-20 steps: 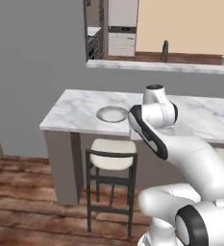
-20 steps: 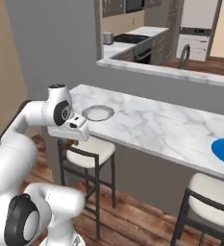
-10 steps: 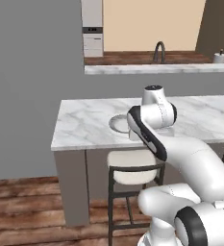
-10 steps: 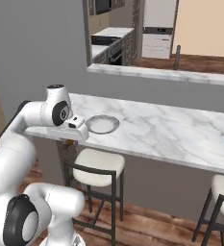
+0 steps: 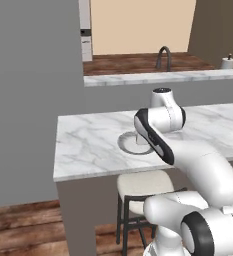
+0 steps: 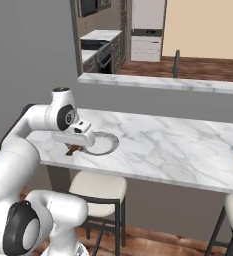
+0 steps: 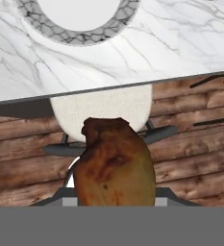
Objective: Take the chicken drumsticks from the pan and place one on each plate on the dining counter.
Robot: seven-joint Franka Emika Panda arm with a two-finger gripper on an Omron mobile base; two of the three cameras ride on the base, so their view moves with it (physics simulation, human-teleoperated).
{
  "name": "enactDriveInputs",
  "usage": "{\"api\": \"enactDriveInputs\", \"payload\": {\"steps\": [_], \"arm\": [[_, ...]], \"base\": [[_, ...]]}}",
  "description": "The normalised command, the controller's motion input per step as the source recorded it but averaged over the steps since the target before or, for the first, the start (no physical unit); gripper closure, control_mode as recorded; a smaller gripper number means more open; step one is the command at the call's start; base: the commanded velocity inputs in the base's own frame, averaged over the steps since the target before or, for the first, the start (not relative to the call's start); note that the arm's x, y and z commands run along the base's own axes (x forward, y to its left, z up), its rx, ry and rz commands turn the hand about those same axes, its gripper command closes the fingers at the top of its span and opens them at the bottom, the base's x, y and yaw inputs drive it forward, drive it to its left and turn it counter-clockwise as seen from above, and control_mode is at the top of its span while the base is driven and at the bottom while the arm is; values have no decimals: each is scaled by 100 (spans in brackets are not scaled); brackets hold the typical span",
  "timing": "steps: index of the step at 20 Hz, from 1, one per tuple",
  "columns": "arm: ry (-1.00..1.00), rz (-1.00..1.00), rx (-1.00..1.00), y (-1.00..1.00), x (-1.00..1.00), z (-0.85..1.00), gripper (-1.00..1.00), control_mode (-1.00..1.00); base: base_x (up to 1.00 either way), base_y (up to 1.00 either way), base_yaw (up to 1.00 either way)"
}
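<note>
Base nearer; drumstick [image 7: 114, 166] in pincer [image 6: 74, 148]

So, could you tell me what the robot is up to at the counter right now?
The arm is carrying a chicken drumstick in its gripper, held near the front edge of the dining counter. A plate sits on the marble just beside the gripper. In the hand view the drumstick hangs over the stool and wooden floor, short of the plate, so it has not been set down yet.
</note>
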Motion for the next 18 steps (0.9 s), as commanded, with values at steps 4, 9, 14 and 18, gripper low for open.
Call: {"api": "enactDriveInputs", "payload": {"steps": [4, 9, 14, 18], "arm": [[0, 0, 0, 0, 0, 0, 100, 100], [0, 0, 0, 0, 0, 0, 100, 100], [0, 0, 0, 0, 16, -3, 100, -100], [-1, 0, 1, -1, 55, -8, 100, -100]], "base": [[18, 14, -2], [5, 1, 0], [5, 0, 0], [0, 0, 0]]}}
